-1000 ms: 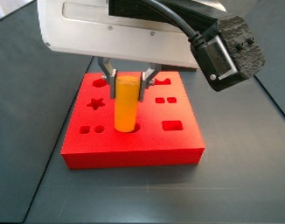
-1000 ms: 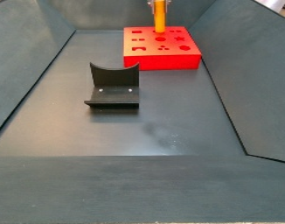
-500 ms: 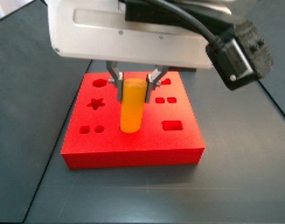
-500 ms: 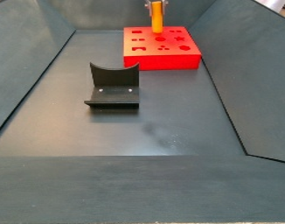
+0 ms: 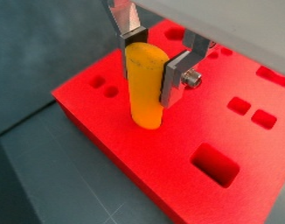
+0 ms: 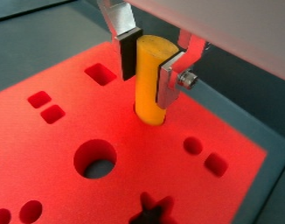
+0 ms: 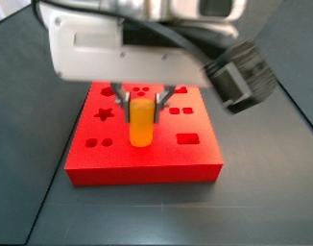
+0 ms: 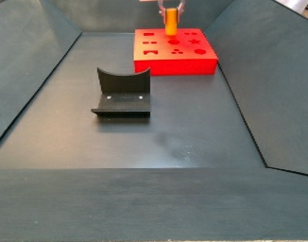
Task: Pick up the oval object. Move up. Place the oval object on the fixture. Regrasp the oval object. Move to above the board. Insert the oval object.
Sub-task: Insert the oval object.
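The oval object [image 5: 145, 92] is a yellow-orange peg standing upright, its lower end in a cutout near the middle of one edge of the red board [image 5: 169, 166]. My gripper [image 5: 155, 63] is shut on its upper part, one pad on each side. Both wrist views show this: gripper [image 6: 153, 61], peg [image 6: 149, 92], board [image 6: 63, 131]. In a side view the gripper [image 7: 142, 93] hangs over the board [image 7: 146, 163] with the peg [image 7: 141, 123] below it. The dark fixture [image 8: 120, 93] stands empty on the floor, nearer than the board [image 8: 176, 61]; the peg [image 8: 172, 21] also shows there.
The board lies at the far end of a dark bin with sloping walls [image 8: 43, 85]. Other cutouts, among them a star [image 7: 106, 114] and squares [image 7: 189, 137], surround the peg. A cable and a black camera [image 7: 243, 77] hang from the wrist.
The gripper has come down with the peg. Less of the peg shows above the board than a second ago.
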Robot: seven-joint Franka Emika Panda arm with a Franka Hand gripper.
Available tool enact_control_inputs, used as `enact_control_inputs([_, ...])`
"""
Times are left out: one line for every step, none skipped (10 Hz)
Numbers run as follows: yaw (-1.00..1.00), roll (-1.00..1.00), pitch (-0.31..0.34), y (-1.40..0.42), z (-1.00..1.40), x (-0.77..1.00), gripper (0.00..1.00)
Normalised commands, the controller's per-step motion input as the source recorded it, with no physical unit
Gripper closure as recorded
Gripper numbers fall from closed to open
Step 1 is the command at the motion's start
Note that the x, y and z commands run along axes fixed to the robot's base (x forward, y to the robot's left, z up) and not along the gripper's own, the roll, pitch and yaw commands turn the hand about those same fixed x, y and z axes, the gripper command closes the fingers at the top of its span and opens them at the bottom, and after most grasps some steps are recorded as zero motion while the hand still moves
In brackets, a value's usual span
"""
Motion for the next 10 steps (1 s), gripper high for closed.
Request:
enact_control_inputs([-0.13,0.05,-0.074,-0.1,-1.0,0.0,1.0])
enact_control_inputs([0.0,0.0,0.0,-0.09,-1.0,0.0,1.0])
enact_control_inputs([0.0,0.0,0.0,-0.03,-1.0,-0.02,1.0])
enact_control_inputs([0.0,0.0,0.0,0.0,-1.0,-0.01,1.0])
enact_control_inputs([0.0,0.0,0.0,0.0,-1.0,0.0,1.0])
enact_control_inputs([0.0,-0.06,-0.034,0.0,-0.05,0.0,1.0])
enact_control_inputs([0.0,-0.03,-0.06,-0.12,-0.09,0.0,1.0])
enact_control_inputs([-0.09,-0.01,-0.226,-0.25,-0.14,-0.49,1.0])
enact_control_inputs([0.0,0.01,-0.019,-0.09,0.0,0.0,1.0])
enact_control_inputs([0.0,0.0,0.0,0.0,0.0,0.0,1.0])
